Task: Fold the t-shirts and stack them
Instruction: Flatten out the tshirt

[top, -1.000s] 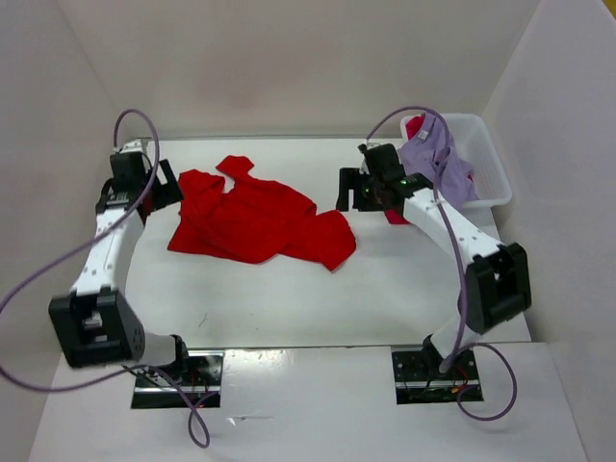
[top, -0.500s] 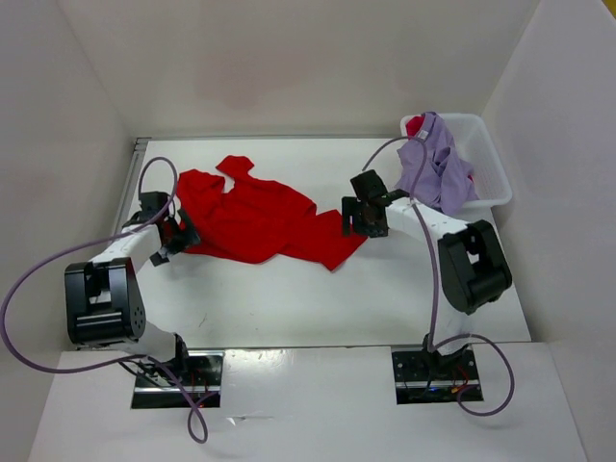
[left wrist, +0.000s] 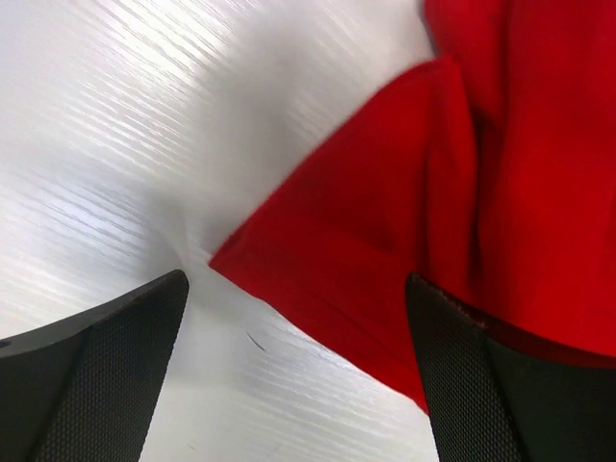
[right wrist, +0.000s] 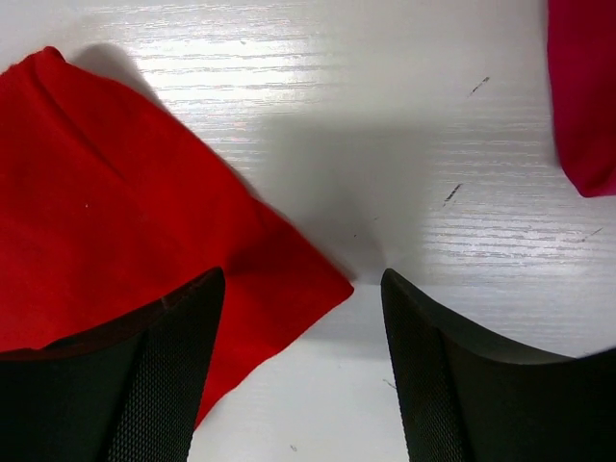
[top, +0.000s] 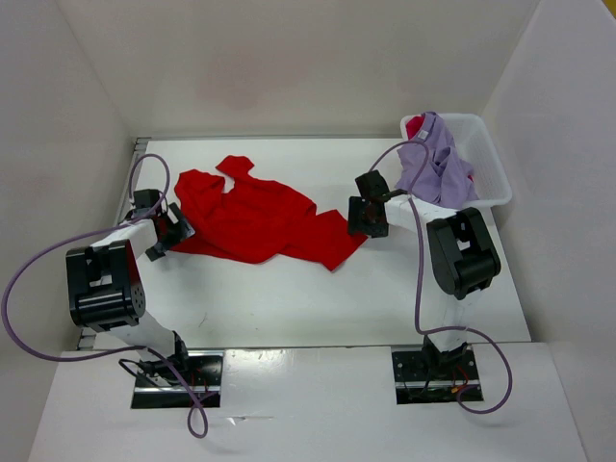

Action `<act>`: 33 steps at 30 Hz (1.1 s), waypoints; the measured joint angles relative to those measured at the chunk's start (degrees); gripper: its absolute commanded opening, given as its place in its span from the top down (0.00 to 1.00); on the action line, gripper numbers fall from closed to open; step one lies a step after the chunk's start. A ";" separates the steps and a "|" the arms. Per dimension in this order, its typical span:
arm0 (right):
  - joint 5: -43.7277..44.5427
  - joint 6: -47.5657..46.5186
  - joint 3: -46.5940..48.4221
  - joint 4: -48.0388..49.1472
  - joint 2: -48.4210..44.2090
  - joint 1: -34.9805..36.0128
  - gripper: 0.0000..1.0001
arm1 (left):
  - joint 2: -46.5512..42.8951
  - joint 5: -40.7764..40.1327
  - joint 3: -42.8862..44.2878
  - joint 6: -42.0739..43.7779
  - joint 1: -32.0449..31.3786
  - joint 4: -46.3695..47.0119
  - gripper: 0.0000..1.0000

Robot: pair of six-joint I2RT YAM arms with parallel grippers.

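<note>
I judge this job barely begun: nothing is folded and nothing is stacked. The bright red cotton t-shirt lies crumpled and half-open on the white worktop, left of centre, with sleeves and hem bunched over one another. The pale lavender t-shirt is heaped in the white plastic bin at the far right, spilling over its near rim, and a bit of the pinkish crimson t-shirt peeks out behind it.

My left gripper is down at the red shirt's left corner, jaws spread wide with that corner lying between them, not pinched. My right gripper is at the shirt's right corner, jaws apart and straddling the tip, nothing clamped.

To my eye I am setting up the first flattening pull. All three folds and the stacking remain.
</note>
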 measured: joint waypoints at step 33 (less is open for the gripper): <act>-12.74 5.20 -7.32 -11.15 -33.79 3.32 1.00 | -30.10 22.14 -3.19 -3.19 1.68 -10.01 1.00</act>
